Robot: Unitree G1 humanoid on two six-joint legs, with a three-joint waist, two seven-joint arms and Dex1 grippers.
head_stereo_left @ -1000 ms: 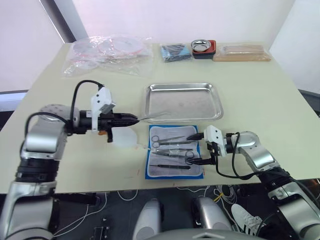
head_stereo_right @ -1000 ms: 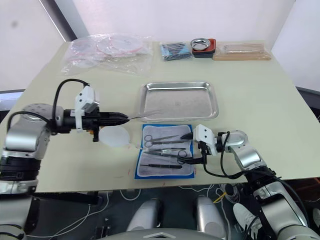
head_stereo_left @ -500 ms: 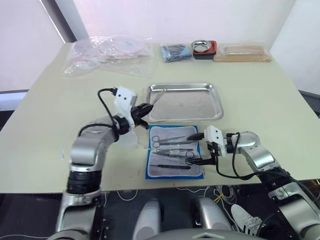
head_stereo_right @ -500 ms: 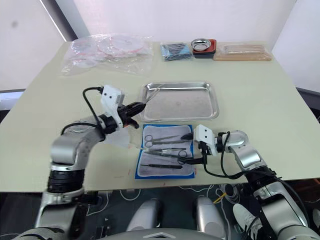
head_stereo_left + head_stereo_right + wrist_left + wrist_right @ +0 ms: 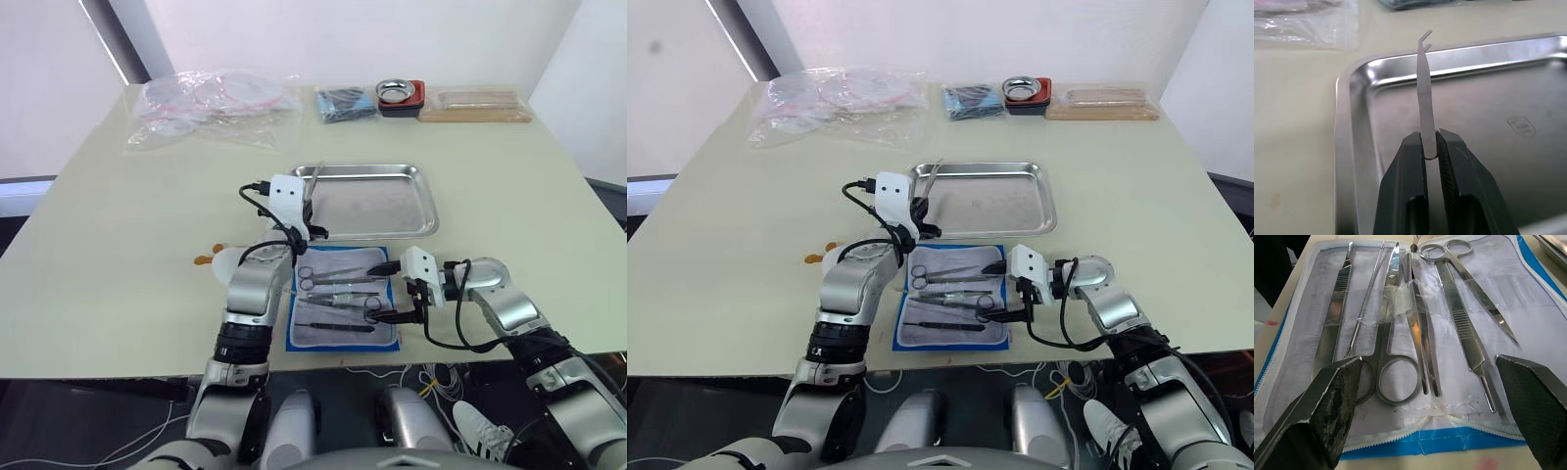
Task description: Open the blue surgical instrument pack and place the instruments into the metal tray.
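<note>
The blue surgical instrument pack lies open at the table's front, pale lining up. Several instruments are still in it: ring-handled scissors, forceps and straight tools, some under clear tape. My left gripper is shut on a thin pair of tweezers. Their forked tip reaches over the back rim of the metal tray. From the head, that gripper hangs at the near left corner of the tray. My right gripper stands open at the pack's right edge, its fingers wide apart and holding nothing.
Clear plastic bags lie at the back left. A dark blue packet, a small metal bowl in a red holder and a beige flat pack line the back edge. A white round piece sits beside my left arm.
My left arm has swung from the left side to the middle, carrying the tweezers to the tray's back rim. The right arm has stayed still.
</note>
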